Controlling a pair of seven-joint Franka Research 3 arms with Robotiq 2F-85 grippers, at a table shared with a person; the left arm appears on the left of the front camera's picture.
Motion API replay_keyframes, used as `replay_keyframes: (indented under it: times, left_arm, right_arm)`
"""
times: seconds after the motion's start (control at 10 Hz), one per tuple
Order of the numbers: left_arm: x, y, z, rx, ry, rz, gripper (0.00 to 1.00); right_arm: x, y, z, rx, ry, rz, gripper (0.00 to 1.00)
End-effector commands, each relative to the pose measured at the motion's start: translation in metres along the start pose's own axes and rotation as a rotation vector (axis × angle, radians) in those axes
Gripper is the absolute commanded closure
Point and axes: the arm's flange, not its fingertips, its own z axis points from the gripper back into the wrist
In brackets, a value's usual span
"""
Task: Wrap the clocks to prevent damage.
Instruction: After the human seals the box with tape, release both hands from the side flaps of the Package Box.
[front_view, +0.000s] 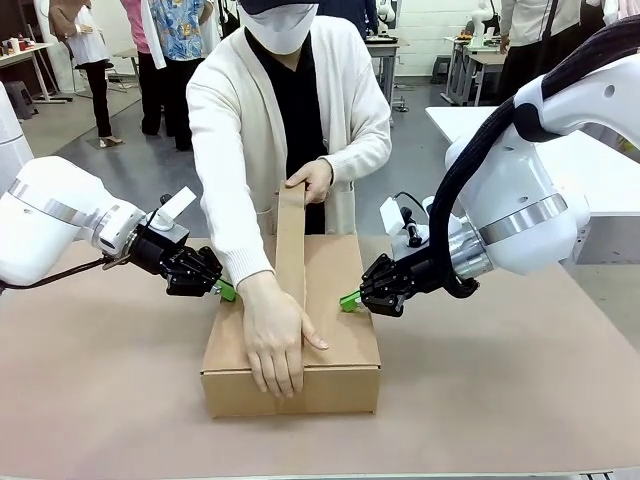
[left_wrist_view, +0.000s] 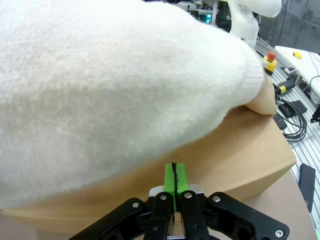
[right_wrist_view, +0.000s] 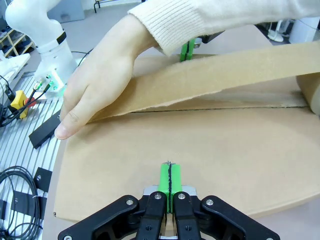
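Note:
A brown cardboard box (front_view: 335, 300) lies on the table between my arms. The clocks are out of view. A person across the table stretches a strip of brown paper tape (front_view: 291, 240) along the box's top seam, one hand (front_view: 275, 335) pressing its near end and the other hand (front_view: 312, 180) holding the far end. My left gripper (front_view: 226, 291) is shut, its green tips at the box's left top edge. My right gripper (front_view: 349, 301) is shut with its tips on the right side of the lid. The right wrist view has the shut right gripper (right_wrist_view: 169, 175) over the lid (right_wrist_view: 200, 135). The left wrist view has the left gripper (left_wrist_view: 175, 172) under the white sleeve (left_wrist_view: 110, 90).
A brown mat (front_view: 100, 380) covers the table around the box. Cables (right_wrist_view: 15, 185) and small parts lie on a metal rail bench beside the table. A white table (front_view: 600, 170) stands at the back right. People stand farther off.

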Motion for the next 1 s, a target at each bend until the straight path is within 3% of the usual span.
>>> replay_keyframes:
  times: [0.0,0.9]
  left_arm:
    - [-0.0046,-0.0001,-0.0029,0.010,-0.003,-0.001,1.00]
    - [-0.0046,-0.0001,-0.0029,0.010,-0.003,-0.001,1.00]
  right_arm:
    - [-0.0037,0.0004,-0.0030,0.002,0.008,-0.006,0.99]
    - [-0.0037,0.0004,-0.0030,0.002,0.008,-0.006,0.99]
